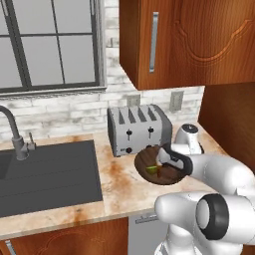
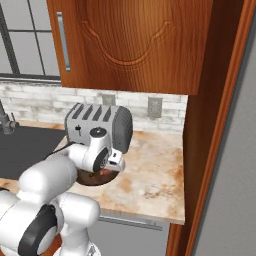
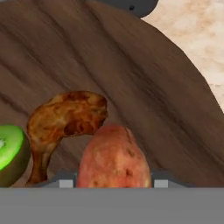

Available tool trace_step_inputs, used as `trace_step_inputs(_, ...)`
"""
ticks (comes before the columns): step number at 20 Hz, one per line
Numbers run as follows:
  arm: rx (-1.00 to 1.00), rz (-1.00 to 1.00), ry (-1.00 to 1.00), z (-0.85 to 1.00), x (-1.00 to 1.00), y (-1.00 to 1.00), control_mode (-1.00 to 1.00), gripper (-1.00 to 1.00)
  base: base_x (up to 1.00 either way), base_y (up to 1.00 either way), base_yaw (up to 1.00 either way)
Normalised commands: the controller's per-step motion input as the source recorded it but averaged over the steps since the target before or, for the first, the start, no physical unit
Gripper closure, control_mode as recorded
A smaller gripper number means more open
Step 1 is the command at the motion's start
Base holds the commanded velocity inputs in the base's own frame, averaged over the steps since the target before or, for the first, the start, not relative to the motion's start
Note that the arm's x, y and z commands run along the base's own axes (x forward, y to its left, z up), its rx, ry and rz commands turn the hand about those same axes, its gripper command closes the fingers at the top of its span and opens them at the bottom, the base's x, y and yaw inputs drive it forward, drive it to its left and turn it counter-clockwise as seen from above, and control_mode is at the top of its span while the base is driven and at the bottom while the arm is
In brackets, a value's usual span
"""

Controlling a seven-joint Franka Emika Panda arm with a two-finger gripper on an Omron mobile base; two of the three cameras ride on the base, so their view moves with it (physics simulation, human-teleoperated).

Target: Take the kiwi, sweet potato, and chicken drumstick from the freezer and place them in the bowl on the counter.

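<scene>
Sweet potato sits right under my camera, a plump reddish-pink tuber with small brown pits, lying between my fingertips at the bottom of the hand view. My claw stands about half open with the potato between its jaws; I cannot tell whether I grip it or it already rests in the bowl.

Just beside it lies the chicken drumstick, glossy and mottled orange-brown, thick at one end and tapering to a thin bone. At the left edge is the kiwi, cut to show bright wet green flesh inside a dull brown skin.

All three lie within the bowl, a shallow round dish of dark wood with streaky grain. It rests on the worktop, beige marbled stone with rusty blotches, just in front of the brushed-metal toaster and near the matte dark sink.

I judge the task nearly done: only letting go of the potato and drawing away remains.
</scene>
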Motion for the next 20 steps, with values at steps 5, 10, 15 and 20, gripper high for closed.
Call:
trace_step_inputs(5, 0.00, 0.00, 0.02, -0.16, 0.10, 0.00, -1.00, -1.00, 0.00, 0.00, 0.00)
trace_step_inputs(10, 0.00, 0.00, 0.00, 0.00, 0.00, 0.00, -1.00, -1.00, 0.00, 0.00, 0.00)
trace_step_inputs(15, 0.00, 0.00, -0.03, 0.03, 0.00, 0.00, -1.00, -1.00, 0.00, 0.00, 0.00)
trace_step_inputs(20, 0.00, 0.00, -0.17, 0.40, -0.20, 0.00, -1.00, -1.00, 0.00, 0.00, 0.00)
